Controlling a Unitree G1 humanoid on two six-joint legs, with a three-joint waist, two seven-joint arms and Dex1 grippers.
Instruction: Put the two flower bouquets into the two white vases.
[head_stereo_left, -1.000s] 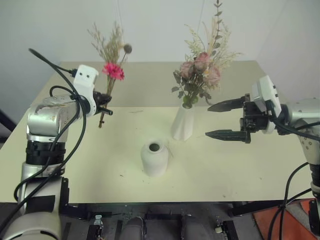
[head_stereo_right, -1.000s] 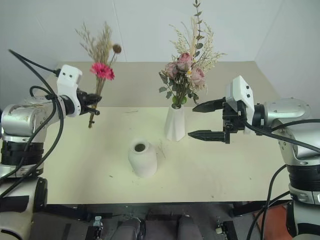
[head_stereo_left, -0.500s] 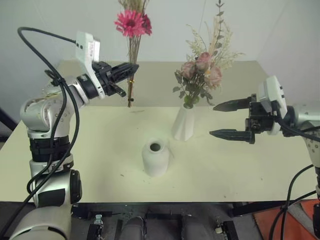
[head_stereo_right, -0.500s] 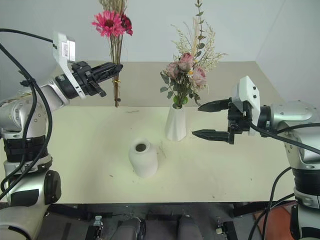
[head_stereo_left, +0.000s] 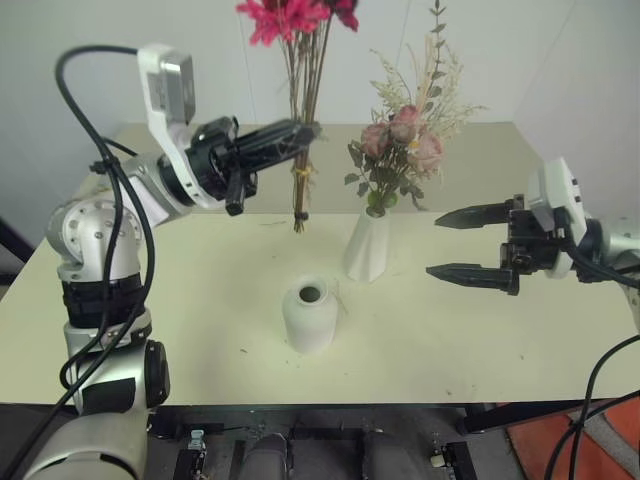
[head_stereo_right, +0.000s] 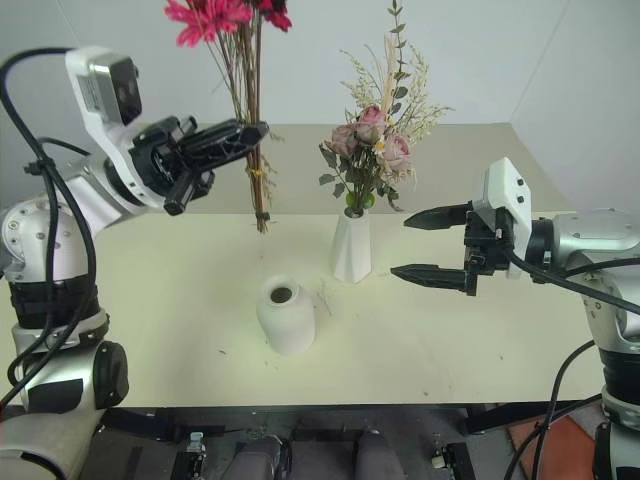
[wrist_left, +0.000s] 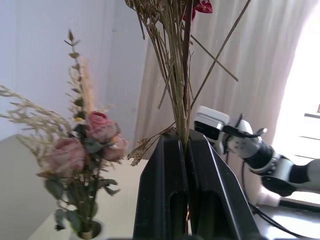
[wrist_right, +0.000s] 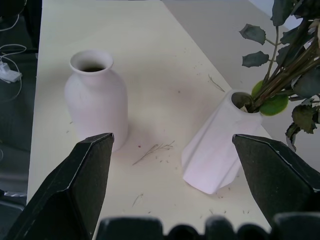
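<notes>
Table (head_stereo_left: 180, 330) unchanged; left end effector (head_stereo_left: 305, 130) carried magenta bouquet (head_stereo_left: 300, 60) rightward.

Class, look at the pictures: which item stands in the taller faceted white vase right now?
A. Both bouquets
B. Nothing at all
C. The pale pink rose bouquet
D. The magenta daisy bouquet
C: the pale pink rose bouquet rises from the faceted vase, while the left gripper holds the magenta daisy bouquet.
</notes>
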